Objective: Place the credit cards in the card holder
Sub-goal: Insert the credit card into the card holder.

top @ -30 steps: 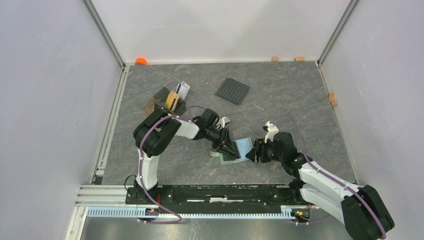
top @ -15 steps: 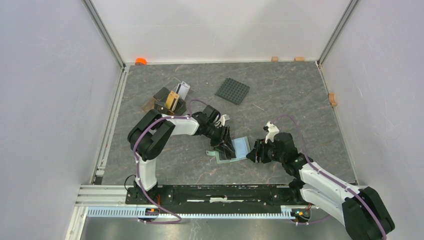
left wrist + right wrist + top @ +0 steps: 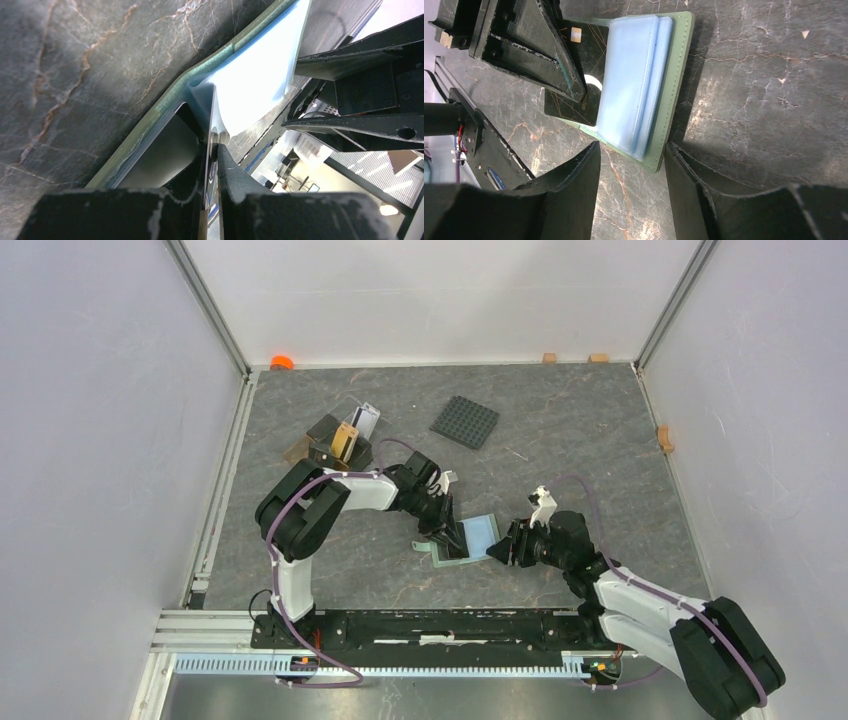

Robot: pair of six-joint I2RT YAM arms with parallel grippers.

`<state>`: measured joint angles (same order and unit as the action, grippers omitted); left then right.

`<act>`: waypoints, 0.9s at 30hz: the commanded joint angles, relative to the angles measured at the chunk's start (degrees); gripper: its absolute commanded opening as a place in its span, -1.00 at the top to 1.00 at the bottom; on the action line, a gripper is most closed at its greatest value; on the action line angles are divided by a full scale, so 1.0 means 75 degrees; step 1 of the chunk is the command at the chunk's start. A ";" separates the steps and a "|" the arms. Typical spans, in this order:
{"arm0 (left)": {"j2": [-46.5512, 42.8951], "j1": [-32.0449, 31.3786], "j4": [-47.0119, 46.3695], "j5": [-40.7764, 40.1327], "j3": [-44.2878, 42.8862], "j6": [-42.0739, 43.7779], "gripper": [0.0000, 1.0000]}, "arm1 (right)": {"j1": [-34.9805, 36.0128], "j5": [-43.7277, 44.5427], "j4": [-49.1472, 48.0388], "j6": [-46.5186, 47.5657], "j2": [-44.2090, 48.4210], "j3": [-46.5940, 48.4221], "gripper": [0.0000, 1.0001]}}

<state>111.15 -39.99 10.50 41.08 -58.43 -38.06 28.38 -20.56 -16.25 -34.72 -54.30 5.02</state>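
The card holder (image 3: 478, 536) lies open on the table, sage-green outside, light blue inside. It also shows in the right wrist view (image 3: 634, 85) and the left wrist view (image 3: 250, 85). My left gripper (image 3: 449, 534) is shut on a black credit card (image 3: 574, 111) with a gold chip, held over the holder's left half. In the left wrist view the card (image 3: 213, 120) is edge-on between the left gripper's (image 3: 214, 144) jaws, its tip at the holder's fold. My right gripper (image 3: 631, 148) is open and empty, its fingers on either side of the holder's near corner. It also shows in the top view (image 3: 508, 545).
A brown tray (image 3: 330, 430) with more cards (image 3: 346, 440) stands at the back left. A black studded plate (image 3: 465, 422) lies at the back middle. An orange object (image 3: 281, 362) sits in the far left corner. White walls close in the table.
My left arm has drawn the gripper and card slightly left over the holder. My right gripper has edged a little closer to the holder.
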 commanded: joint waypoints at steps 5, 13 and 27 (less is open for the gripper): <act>0.0296 0.0034 -0.0521 -0.0147 0.0508 0.0188 0.81 | 0.0024 -0.0199 -0.0892 -0.0426 -0.0600 -0.0351 0.06; 0.0457 0.0035 -0.1636 0.0327 0.0902 -0.0575 0.87 | 0.0021 -0.0207 -0.1045 -0.0667 -0.0852 -0.0395 0.42; 0.0259 0.0169 -0.2806 -0.0060 0.1194 -0.1023 0.87 | 0.0025 -0.0274 -0.1052 -0.0865 -0.0844 -0.0481 0.95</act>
<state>112.36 -39.22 -6.83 48.69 -50.41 -45.30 27.99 -19.97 -25.58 -40.69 -61.06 2.61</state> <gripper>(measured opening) 0.068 0.063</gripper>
